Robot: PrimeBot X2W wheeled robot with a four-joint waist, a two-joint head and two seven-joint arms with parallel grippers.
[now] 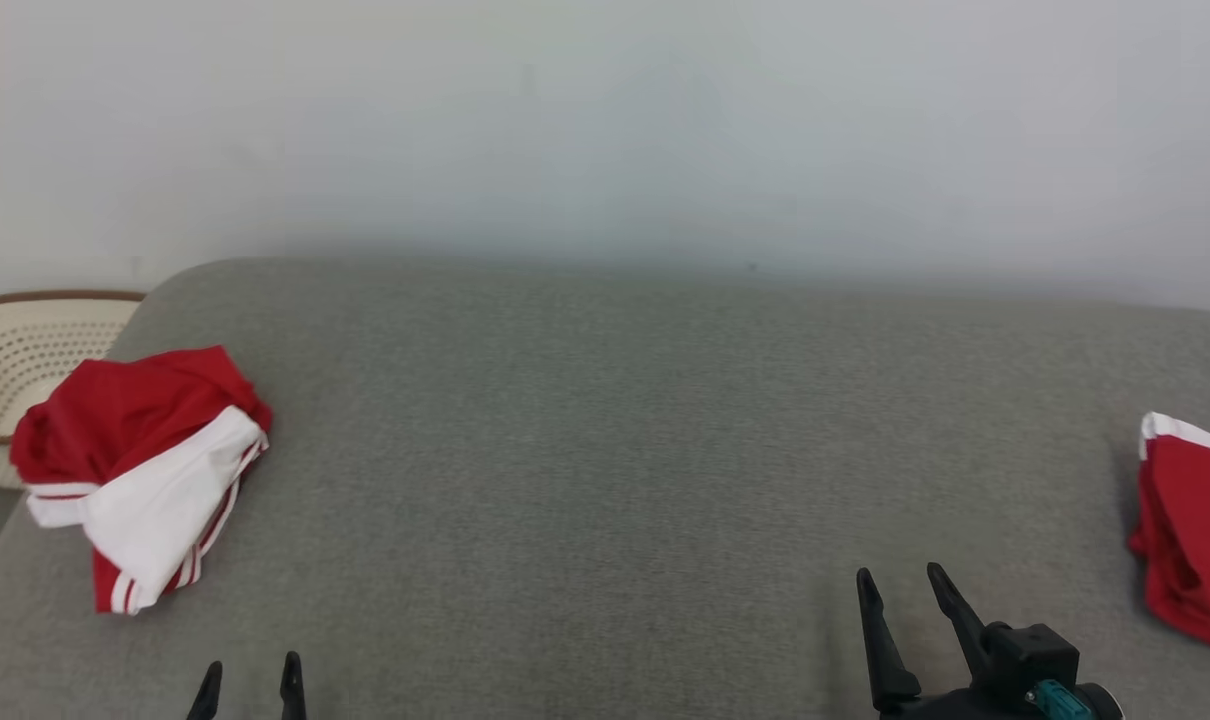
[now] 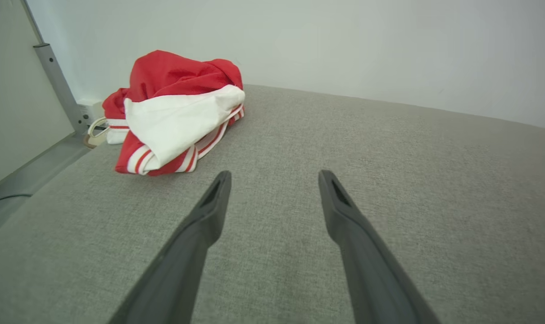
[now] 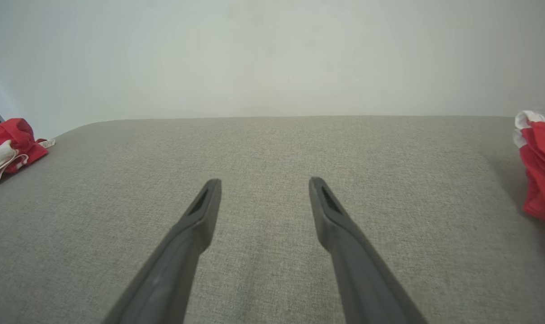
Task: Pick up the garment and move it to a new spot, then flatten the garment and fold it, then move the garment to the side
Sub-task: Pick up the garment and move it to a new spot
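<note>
A crumpled red and white garment [image 1: 140,470] lies at the left edge of the grey padded surface [image 1: 615,450]; the left wrist view has it ahead and to the left [image 2: 175,112], the right wrist view at its far left [image 3: 4,146]. My left gripper [image 1: 250,672] stands open at the bottom left, below and right of the heap, apart from it, its fingers [image 2: 211,211] empty. Low on the right, my right gripper [image 1: 905,585] is open over bare surface, nothing between its fingers [image 3: 326,211].
A second red and white cloth [image 1: 1190,525] lies at the right edge, also in the right wrist view [image 3: 538,171]. A pale perforated basket [image 1: 25,355] stands off the left side behind the heap. A plain wall rises behind. A grey metal post [image 2: 58,87] stands at left.
</note>
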